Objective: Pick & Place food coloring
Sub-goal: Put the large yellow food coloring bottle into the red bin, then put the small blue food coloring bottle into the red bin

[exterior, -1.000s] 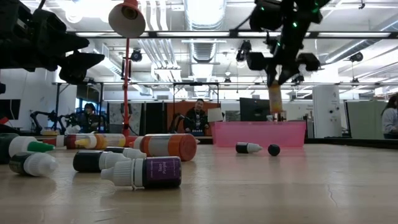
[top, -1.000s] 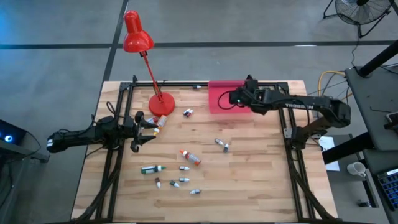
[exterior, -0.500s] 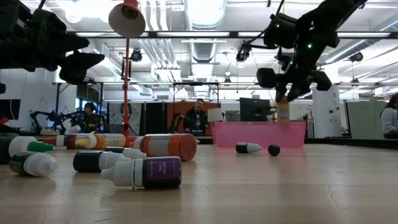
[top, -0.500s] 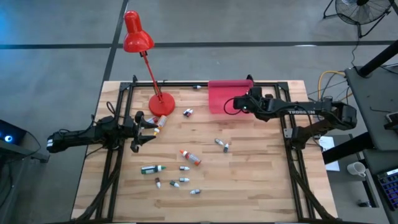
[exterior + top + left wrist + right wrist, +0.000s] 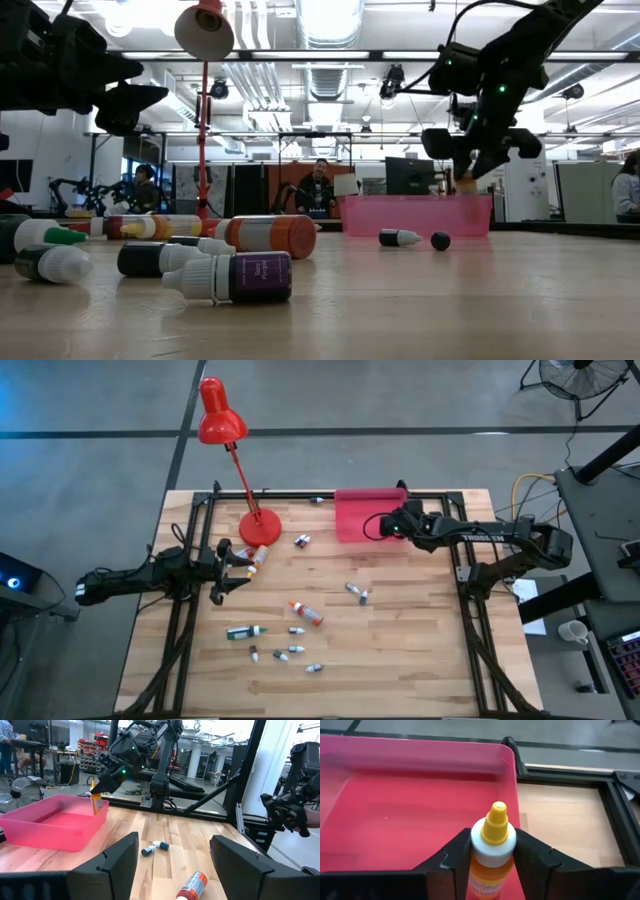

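Observation:
My right gripper [image 5: 397, 525] is shut on an orange dropper bottle with a yellow pointed cap [image 5: 492, 845]. It holds it in the pink tray [image 5: 362, 510] at the table's far edge; the bottle's lower part is below the tray rim [image 5: 415, 200]. Several other food coloring bottles lie on their sides on the wood: an orange-red one [image 5: 306, 613], a dark green one [image 5: 240, 631] and small whitish ones [image 5: 357, 593]. My left gripper [image 5: 172, 865] waits open near the table's left edge, beside the lamp base. My right gripper pinches the orange bottle's body just below its white collar [image 5: 491, 856] between the two fingers [image 5: 457, 855]. It comes slanting down from the table's right side. The bottle [image 5: 95, 802] is upright, cap up, lowered partly into the tray.
A red desk lamp stands on its round base [image 5: 260, 526] at the far left of the table, its arm leaning outward. An orange-red bottle [image 5: 192, 887] and a small bottle [image 5: 152, 848] lie ahead of my left gripper. Bare wood shows at the table's near right.
My right gripper has moved down toward the pink tray and a little toward the table's right edge, still shut on the orange bottle. The bottle now sits lower, with its lower part below the tray rim.

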Controlling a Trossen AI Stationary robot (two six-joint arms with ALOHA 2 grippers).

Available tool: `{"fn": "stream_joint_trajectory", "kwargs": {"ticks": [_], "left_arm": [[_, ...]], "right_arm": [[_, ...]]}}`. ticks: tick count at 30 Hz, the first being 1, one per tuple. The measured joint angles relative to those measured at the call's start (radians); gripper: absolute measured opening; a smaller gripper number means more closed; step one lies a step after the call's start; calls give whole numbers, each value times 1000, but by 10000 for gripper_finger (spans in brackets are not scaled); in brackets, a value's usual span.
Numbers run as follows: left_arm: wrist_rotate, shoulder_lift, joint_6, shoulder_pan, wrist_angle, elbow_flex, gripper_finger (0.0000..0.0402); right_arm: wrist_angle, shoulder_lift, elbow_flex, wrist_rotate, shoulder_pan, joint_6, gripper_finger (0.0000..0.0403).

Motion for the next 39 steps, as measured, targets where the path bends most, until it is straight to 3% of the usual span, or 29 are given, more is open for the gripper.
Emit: {"fn": "stream_joint_trajectory", "kwargs": {"ticks": [20,28,31,36,39], "left_arm": [[0,0,0,0,0,0,220],[0,0,0,0,0,0,220],[0,0,0,0,0,0,220],[0,0,0,0,0,0,220],[0,0,0,0,0,0,220]], "right_arm": [[-39,-25,0,-33,0,-108,189],[-229,-112,81,-55,2,-162,222],[-299,-146,111,-155,9,-189,232],[-305,-163,116,-496,37,-260,240],[-307,-144,104,-643,73,-306,238]]}}
